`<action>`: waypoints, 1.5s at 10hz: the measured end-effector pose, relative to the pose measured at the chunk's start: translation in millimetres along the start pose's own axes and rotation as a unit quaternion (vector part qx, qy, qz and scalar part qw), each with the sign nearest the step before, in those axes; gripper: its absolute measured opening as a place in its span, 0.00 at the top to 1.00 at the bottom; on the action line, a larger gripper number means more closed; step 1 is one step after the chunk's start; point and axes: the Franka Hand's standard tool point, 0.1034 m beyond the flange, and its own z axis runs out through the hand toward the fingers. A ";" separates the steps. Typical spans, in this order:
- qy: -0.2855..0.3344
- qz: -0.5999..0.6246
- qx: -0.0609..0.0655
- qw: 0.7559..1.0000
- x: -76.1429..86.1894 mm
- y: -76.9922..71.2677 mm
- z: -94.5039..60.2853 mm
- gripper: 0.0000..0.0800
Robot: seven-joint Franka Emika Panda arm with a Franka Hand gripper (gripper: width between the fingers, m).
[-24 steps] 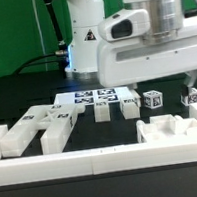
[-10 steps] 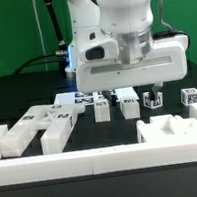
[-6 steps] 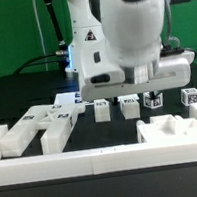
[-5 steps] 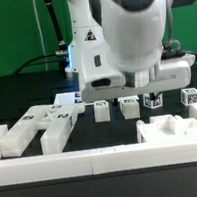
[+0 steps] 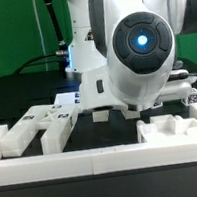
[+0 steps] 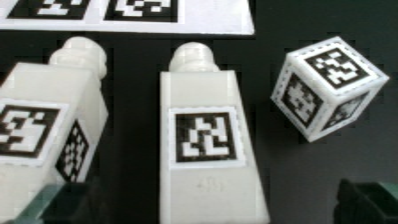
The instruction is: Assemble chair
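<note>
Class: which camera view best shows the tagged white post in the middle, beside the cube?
The wrist view: the post shows most of its length, with its tag readable. In the exterior view the arm blocks that spot and hides it.

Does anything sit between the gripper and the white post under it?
Nothing visible. The middle post lies bare below the open gripper; the second post and the tagged block lie apart beside it.

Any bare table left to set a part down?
Free: black tabletop between the flat white chair pieces and the notched white slab, beside the white border rail. Crowded: under the gripper, tagged white posts and cube sit close.
</note>
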 end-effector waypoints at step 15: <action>0.001 -0.007 0.003 1.000 -20.6 -7.1 -26.0 0.64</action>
